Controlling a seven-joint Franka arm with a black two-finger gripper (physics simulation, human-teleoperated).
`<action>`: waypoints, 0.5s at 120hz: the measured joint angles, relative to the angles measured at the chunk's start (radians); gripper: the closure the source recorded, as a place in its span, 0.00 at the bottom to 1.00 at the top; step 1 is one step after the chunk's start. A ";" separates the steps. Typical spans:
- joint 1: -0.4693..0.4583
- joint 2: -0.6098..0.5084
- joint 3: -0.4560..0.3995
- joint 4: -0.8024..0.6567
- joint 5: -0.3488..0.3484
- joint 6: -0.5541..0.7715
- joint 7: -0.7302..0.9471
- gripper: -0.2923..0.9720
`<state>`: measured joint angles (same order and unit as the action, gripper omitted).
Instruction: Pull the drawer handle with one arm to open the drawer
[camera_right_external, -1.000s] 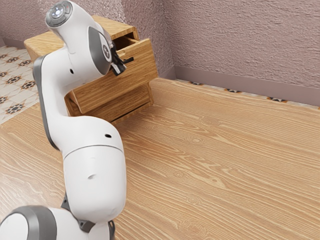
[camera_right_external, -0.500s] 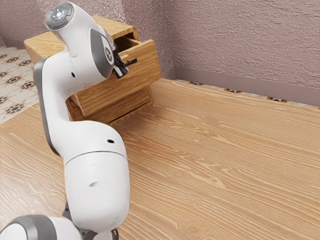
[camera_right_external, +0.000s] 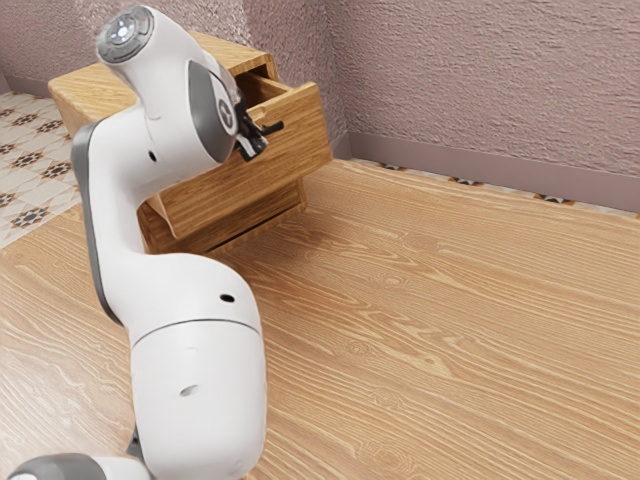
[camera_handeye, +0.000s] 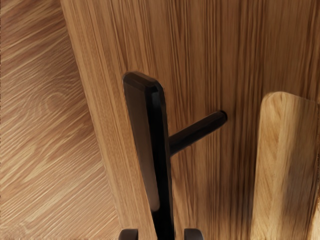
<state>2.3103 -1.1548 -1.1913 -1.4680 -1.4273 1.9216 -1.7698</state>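
Observation:
A wooden cabinet (camera_right_external: 100, 85) stands at the back left against the wall. Its top drawer (camera_right_external: 275, 160) is pulled partly out toward the exterior view's right, and its open cavity shows behind the front panel. My black gripper (camera_right_external: 260, 133) is at the drawer front, open around the black handle (camera_right_external: 270, 127). In the wrist view the handle bar (camera_handeye: 147, 150) stands off the drawer front (camera_handeye: 210, 60) on a post (camera_handeye: 197, 131). The bar runs down between my two fingertips (camera_handeye: 129, 233).
A lower drawer front (camera_right_external: 240, 215) sits flush below the open one. Wooden floor (camera_right_external: 450, 300) spreads to the exterior view's right. A textured wall (camera_right_external: 480, 70) with a baseboard runs behind. Tiled floor (camera_right_external: 25, 160) lies at far left.
The drawer has slid further out toward the exterior view's right, and my hand has moved with it, still around the handle.

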 joint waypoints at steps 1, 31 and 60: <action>-0.002 0.000 0.000 -0.002 0.000 0.001 0.000 0.75; -0.042 -0.001 0.006 -0.033 0.010 0.016 -0.001 0.76; -0.059 -0.006 0.007 -0.047 0.012 0.028 -0.002 0.75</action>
<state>2.2509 -1.1605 -1.1847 -1.5150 -1.4149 1.9494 -1.7721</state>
